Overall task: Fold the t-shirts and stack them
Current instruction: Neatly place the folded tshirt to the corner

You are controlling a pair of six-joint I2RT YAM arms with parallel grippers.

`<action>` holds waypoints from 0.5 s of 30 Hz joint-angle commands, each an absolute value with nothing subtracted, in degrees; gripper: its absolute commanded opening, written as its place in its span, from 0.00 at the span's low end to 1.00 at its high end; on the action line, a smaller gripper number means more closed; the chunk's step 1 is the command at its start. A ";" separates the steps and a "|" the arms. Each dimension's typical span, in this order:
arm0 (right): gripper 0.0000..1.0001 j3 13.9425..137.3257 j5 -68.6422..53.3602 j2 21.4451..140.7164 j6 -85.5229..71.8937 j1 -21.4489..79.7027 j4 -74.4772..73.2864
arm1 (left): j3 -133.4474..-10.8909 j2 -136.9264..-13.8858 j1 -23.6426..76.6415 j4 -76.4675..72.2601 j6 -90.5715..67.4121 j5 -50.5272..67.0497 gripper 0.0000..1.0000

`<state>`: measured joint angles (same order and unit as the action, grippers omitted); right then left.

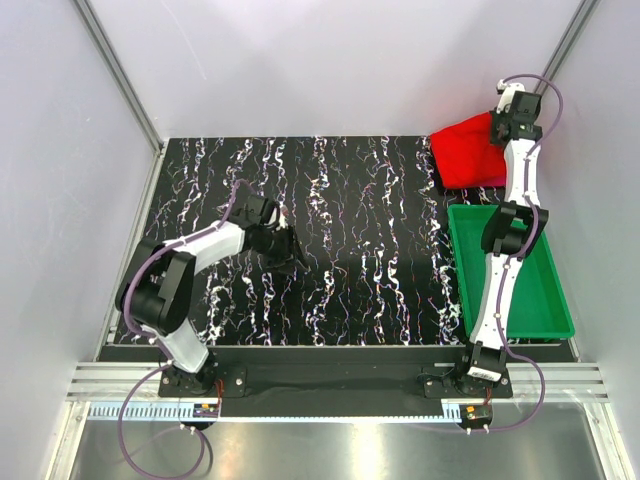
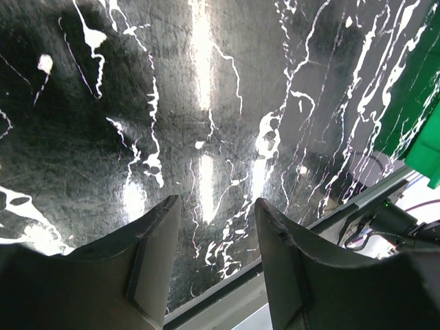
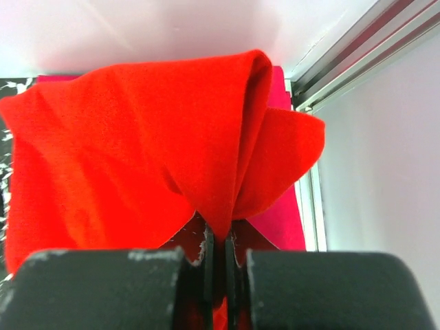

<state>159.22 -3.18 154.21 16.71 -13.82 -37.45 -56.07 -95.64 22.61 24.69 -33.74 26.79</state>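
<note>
The bright red t-shirt [image 1: 468, 150] lies bunched at the table's far right corner, on top of the darker crimson t-shirt [image 1: 492, 181], whose edge peeks out beneath. In the right wrist view the red t-shirt [image 3: 137, 151] covers the left and middle of the frame, with the crimson one [image 3: 282, 220] under it. My right gripper [image 1: 503, 128] is shut on a fold of the red shirt, the cloth pinched between its fingers [image 3: 206, 265]. My left gripper [image 1: 290, 250] hovers over the bare table at centre left, jaws open and empty [image 2: 216, 206].
A green plastic tray [image 1: 556, 300] stands along the right side of the marbled black table [image 1: 360, 220], just in front of the shirts. White walls and metal frame rails close in the back corner [image 3: 344, 69]. The table's front rail [image 2: 234, 302] shows below my left fingers.
</note>
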 commanded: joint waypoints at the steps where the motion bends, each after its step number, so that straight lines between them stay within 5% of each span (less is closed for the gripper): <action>1: 0.00 160.75 -4.83 155.30 16.96 -13.89 -30.15 | -58.36 -96.94 22.85 23.73 -34.45 27.33 0.52; 9: 0.19 160.83 -3.78 158.64 19.07 -14.59 -22.59 | -58.19 -98.88 23.64 23.91 -34.45 27.86 0.52; 10: 0.25 161.19 -2.91 158.90 18.99 -14.59 -21.89 | -58.18 -98.96 23.73 23.99 -34.19 27.86 0.52; 11: 0.49 161.37 -0.38 159.08 19.07 -14.59 -20.32 | -58.10 -99.05 23.90 24.17 -34.10 27.86 0.52; 15: 0.84 161.45 3.51 156.72 19.42 -14.68 -17.32 | -57.48 -97.39 23.91 24.87 -33.40 27.69 0.52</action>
<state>159.17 -0.43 159.41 18.65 -14.33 -24.86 -56.31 -99.02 23.64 24.75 -34.35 26.81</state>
